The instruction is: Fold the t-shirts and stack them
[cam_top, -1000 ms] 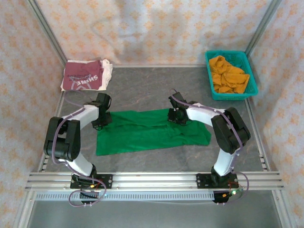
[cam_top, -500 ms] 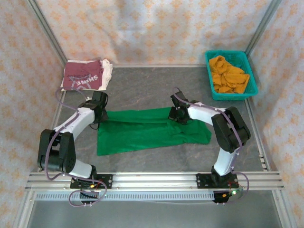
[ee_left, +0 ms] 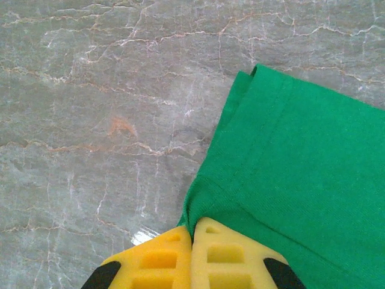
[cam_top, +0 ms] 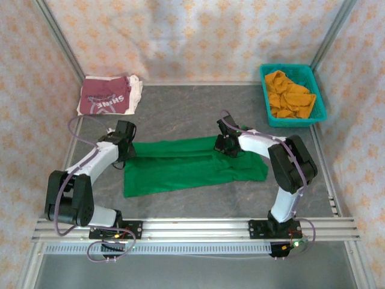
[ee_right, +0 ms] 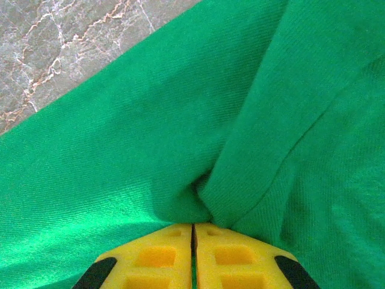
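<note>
Leftward the left arm (cam_top: 90,159) has swung, drawing things taut: the left gripper (ee_left: 191,232) clamps a corner of the green t-shirt (ee_left: 301,168) at its tips, the right gripper (ee_right: 192,227) pinches a fold just ahead of its own, probably to lift that edge together.

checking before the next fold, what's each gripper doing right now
left gripper: closed, pinching the edge of the green t-shirt
right gripper: closed, pinching a fold of the green t-shirt

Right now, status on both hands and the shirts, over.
Left hand shut on green tee edge. Right hand shut on it too. Maroon tee folded, far left. Basket far right, apart.
</note>
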Motion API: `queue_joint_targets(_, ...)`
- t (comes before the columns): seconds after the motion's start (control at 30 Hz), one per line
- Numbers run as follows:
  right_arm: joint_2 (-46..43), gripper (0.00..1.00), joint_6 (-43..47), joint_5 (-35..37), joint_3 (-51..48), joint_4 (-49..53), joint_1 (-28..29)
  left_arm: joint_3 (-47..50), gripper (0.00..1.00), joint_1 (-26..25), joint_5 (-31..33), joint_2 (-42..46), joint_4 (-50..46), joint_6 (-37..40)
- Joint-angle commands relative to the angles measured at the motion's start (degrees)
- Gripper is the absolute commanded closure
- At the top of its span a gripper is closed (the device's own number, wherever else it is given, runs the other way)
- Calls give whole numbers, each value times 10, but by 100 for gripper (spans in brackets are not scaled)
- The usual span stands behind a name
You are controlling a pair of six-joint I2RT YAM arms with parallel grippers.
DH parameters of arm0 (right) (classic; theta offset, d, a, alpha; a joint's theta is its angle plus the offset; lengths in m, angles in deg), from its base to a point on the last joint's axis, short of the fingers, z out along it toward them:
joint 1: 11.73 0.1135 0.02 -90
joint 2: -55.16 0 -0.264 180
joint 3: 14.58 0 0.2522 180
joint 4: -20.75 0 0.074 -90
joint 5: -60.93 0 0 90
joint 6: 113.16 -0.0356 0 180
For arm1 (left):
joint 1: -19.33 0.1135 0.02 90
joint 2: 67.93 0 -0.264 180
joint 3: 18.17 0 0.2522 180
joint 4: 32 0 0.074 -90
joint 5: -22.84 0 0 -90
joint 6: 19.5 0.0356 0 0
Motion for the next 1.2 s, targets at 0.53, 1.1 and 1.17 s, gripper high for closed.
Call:
queue_joint_targets(0.53,-90,82,2,83,-4,111,-11,1,87,-6,66,123,-32,-29)
queue_joint_targets(1.1,-41,79,19,71,30,99,-16,105,71,-7,109,356,-12,-47)
queue_joint_targets(1.17,-40,79,19,67,29,96,-20,110,71,-7,104,374,-2,-57)
